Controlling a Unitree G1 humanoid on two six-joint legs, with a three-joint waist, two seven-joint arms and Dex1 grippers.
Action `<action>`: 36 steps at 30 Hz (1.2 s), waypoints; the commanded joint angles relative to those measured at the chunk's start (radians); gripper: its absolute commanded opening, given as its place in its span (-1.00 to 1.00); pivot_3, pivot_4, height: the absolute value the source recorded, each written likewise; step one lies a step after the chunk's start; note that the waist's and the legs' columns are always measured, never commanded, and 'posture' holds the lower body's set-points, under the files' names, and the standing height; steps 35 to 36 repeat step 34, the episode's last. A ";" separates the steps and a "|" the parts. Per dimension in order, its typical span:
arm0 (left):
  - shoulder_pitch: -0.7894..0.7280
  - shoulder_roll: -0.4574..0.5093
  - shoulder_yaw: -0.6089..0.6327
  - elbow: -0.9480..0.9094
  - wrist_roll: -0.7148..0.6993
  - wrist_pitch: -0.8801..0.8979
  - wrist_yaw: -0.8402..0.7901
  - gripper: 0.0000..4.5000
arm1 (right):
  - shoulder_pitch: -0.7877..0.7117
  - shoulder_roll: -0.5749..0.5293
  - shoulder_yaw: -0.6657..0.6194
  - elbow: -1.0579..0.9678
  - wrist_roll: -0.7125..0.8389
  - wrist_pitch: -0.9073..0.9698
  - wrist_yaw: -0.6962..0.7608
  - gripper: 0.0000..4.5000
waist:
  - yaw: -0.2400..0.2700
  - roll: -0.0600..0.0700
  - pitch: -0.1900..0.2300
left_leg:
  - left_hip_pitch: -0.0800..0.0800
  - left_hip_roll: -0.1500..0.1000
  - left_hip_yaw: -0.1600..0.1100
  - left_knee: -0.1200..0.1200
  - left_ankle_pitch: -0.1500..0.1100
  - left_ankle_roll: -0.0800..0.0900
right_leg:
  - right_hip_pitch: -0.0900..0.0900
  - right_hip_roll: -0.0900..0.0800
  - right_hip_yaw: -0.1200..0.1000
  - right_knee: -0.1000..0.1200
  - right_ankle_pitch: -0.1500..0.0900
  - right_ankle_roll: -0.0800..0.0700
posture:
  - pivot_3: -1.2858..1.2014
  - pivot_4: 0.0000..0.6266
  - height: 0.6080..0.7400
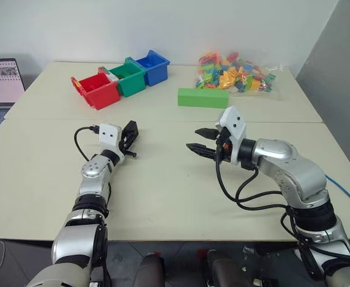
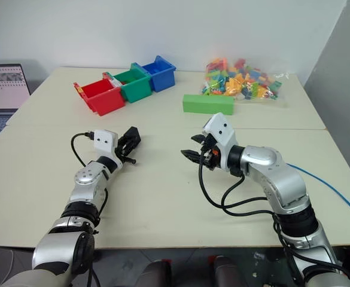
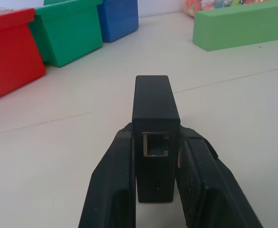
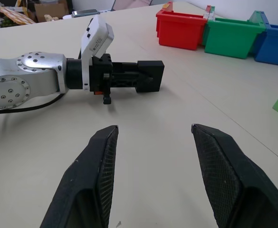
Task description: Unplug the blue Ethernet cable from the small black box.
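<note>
Left gripper (image 1: 128, 136) low over worktop (image 1: 163, 191), fingers (image 3: 115, 190) clamped on small black box (image 3: 153, 123), its port facing the wrist camera, no plug in it. Right gripper (image 1: 200, 141) just right of it, fingers (image 4: 93, 175) spread apart, holding nothing. Blue cable (image 1: 345, 192) lies at worktop's right edge, well apart from box.

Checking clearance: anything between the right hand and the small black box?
No. Bare tabletop separates the right hand from the small black box, per the right wrist view.

Head eyes overlook the table (image 1: 163, 191); wrist cameras skim it, sharing the bins (image 3: 67, 33).
</note>
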 commanded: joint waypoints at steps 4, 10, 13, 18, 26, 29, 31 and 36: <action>0.050 0.001 0.031 -0.050 -0.040 0.010 -0.057 0.25 | -0.020 -0.014 -0.013 -0.050 0.015 0.013 0.000 0.15 | 0.001 0.000 0.000 | 0.000 0.000 0.000 0.000 0.000 0.000 | 0.000 0.000 0.000 0.000 0.000 0.000 | 0.03 -0.52 1.00; 0.146 0.028 0.045 -0.225 -0.050 0.137 -0.026 0.79 | -0.014 -0.017 -0.008 -0.053 0.011 0.012 0.000 0.15 | -0.003 0.000 0.000 | 0.000 0.000 0.000 0.000 0.000 0.000 | 0.000 0.000 0.000 0.000 0.000 0.000 | 0.03 -0.52 1.00; 0.288 0.080 0.060 -0.505 -0.070 0.320 -0.002 0.79 | 0.030 -0.030 -0.018 -0.062 -0.003 0.000 -0.014 0.15 | -0.014 0.000 0.000 | 0.000 0.000 0.000 0.000 0.000 0.000 | 0.000 0.000 0.001 0.000 0.000 -0.001 | 0.03 -0.52 1.00; 0.497 0.208 0.085 -0.895 -0.080 0.557 -0.012 0.79 | 0.159 -0.071 -0.051 -0.044 -0.061 -0.147 -0.022 0.15 | -0.021 -0.001 0.000 | 0.000 0.001 -0.002 -0.001 0.000 0.000 | 0.000 -0.001 0.001 0.000 0.001 -0.002 | 0.03 -0.52 1.00; 0.637 0.391 0.219 -1.126 -0.238 0.720 -0.201 0.79 | 0.266 -0.204 -0.173 -0.011 0.020 -0.265 0.152 0.15 | -0.015 -0.001 0.000 | 0.001 0.001 -0.002 0.000 0.000 0.000 | 0.001 -0.001 0.001 -0.001 -0.002 0.002 | 0.03 -0.52 1.00; 0.651 0.444 0.255 -1.165 -0.295 0.777 -0.260 0.79 | 0.271 -0.253 -0.219 -0.008 0.075 -0.246 0.214 0.15 | -0.015 0.000 0.001 | 0.001 0.001 -0.001 -0.001 0.000 0.000 | 0.000 -0.001 0.001 -0.001 -0.002 0.002 | 0.03 -0.52 1.00; 0.654 0.469 0.268 -1.177 -0.321 0.806 -0.290 0.79 | 0.270 -0.276 -0.233 0.003 0.085 -0.248 0.234 0.15 | -0.016 0.000 0.001 | 0.001 0.001 -0.001 -0.001 0.000 0.000 | 0.000 -0.001 0.001 -0.001 -0.002 0.002 | 0.03 -0.52 1.00; 0.657 0.488 0.271 -1.179 -0.334 0.817 -0.318 0.79 | 0.266 -0.289 -0.238 0.016 0.087 -0.255 0.240 0.15 | -0.016 0.000 0.001 | 0.001 0.001 -0.001 -0.001 0.000 0.000 | 0.000 -0.001 0.001 -0.001 -0.002 0.002 | 0.03 -0.52 1.00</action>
